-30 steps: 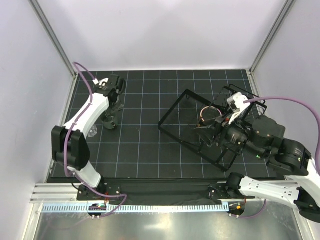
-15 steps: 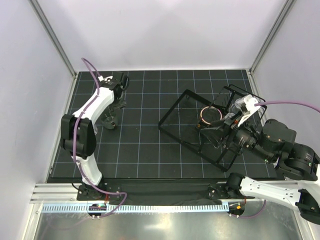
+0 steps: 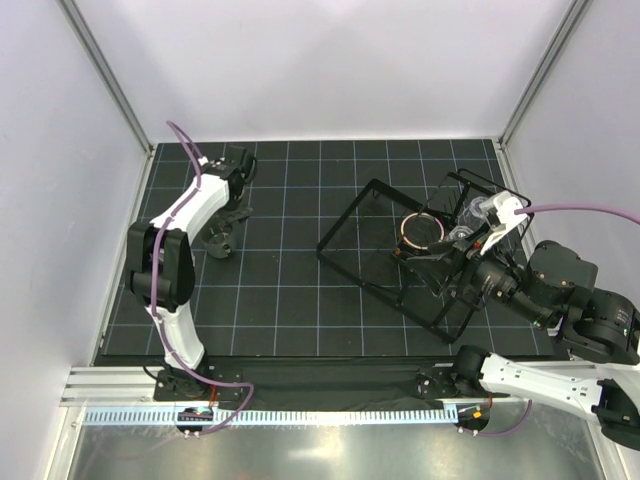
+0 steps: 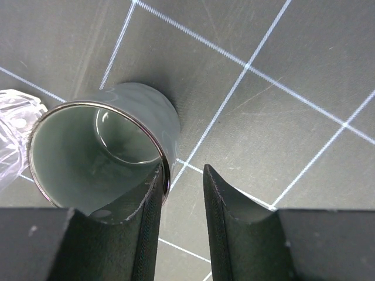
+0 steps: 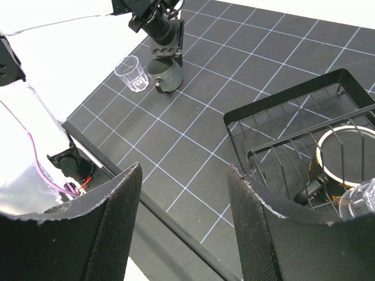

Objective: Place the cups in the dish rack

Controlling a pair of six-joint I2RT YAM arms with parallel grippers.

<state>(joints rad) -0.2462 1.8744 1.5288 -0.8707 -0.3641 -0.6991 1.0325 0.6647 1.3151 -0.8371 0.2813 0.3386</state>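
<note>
A grey-looking tumbler [image 4: 99,152] with a shiny rim stands on the mat at far left [image 3: 220,243]. My left gripper [image 4: 183,170] hangs right over it [image 3: 232,205], open only narrowly. Its left finger lies over the cup's mouth and the rim shows at the gap's edge. A clear faceted tumbler [image 4: 12,129] stands beside it [image 5: 132,73]. The black wire dish rack [image 3: 346,215] holds the mug [image 3: 420,232] with its dark inside, and a clear tumbler [image 3: 472,213]. My right gripper [image 3: 432,270] is open and empty over the rack's near side [image 5: 184,170].
The mat's near-left edge and a black frame bar [image 5: 176,219] show at the lower left of my right wrist view. A cable clamp [image 5: 67,164] sits beyond that edge. White enclosure walls with metal posts close in the mat at the back and sides.
My right gripper has drawn back from the mug, which now stands free in the rack. My left arm has swung its elbow inward and the gripper has shifted slightly over the grey tumbler.
</note>
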